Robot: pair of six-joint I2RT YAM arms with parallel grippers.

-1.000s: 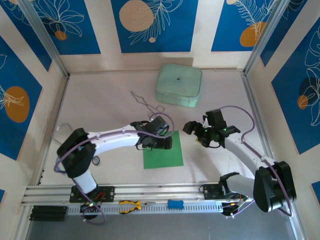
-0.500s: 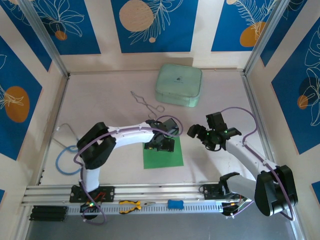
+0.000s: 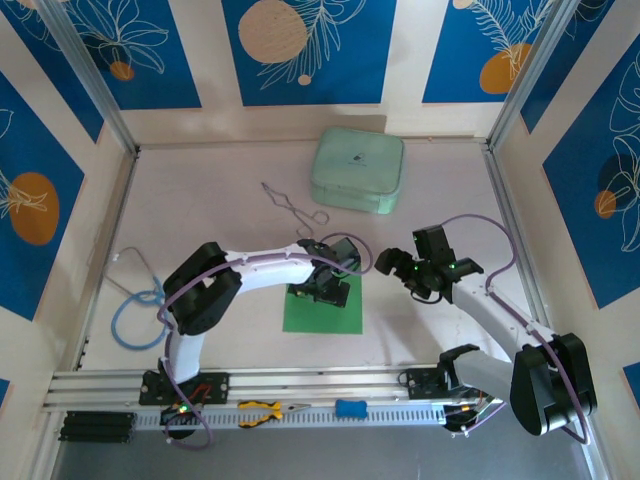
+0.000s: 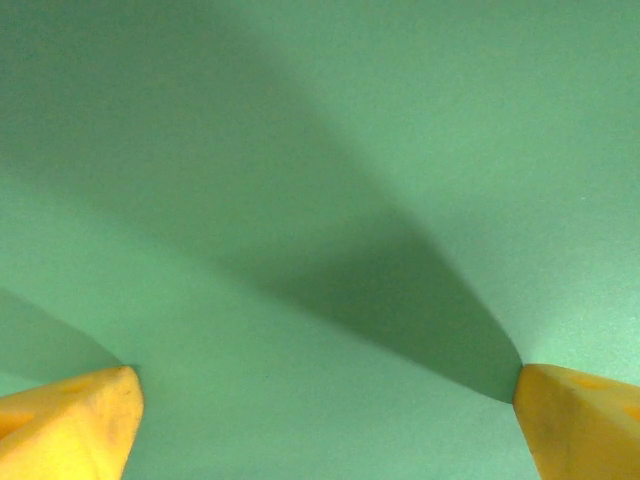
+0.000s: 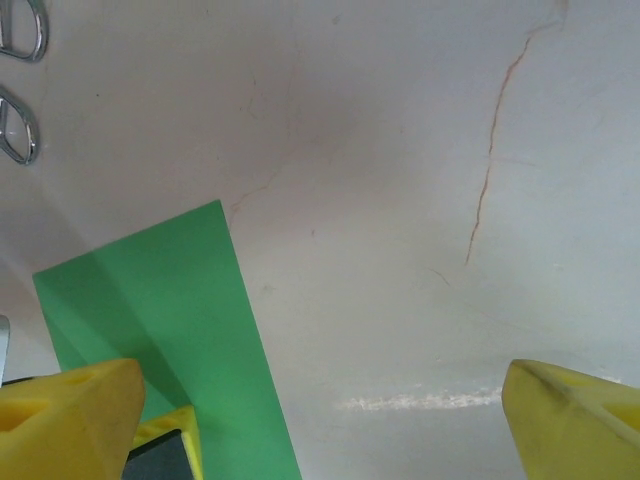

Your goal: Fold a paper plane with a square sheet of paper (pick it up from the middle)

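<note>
A bright green square sheet of paper (image 3: 330,318) lies flat and unfolded near the middle of the desk (image 3: 200,220). The left end effector (image 3: 325,285) hangs spread open just over the sheet, grasping nothing. The right end effector (image 3: 392,268) waits beside it, open and empty. Every fold is left to do. A mint-green case (image 3: 357,170) bears a dark mark, too small to read.
</note>
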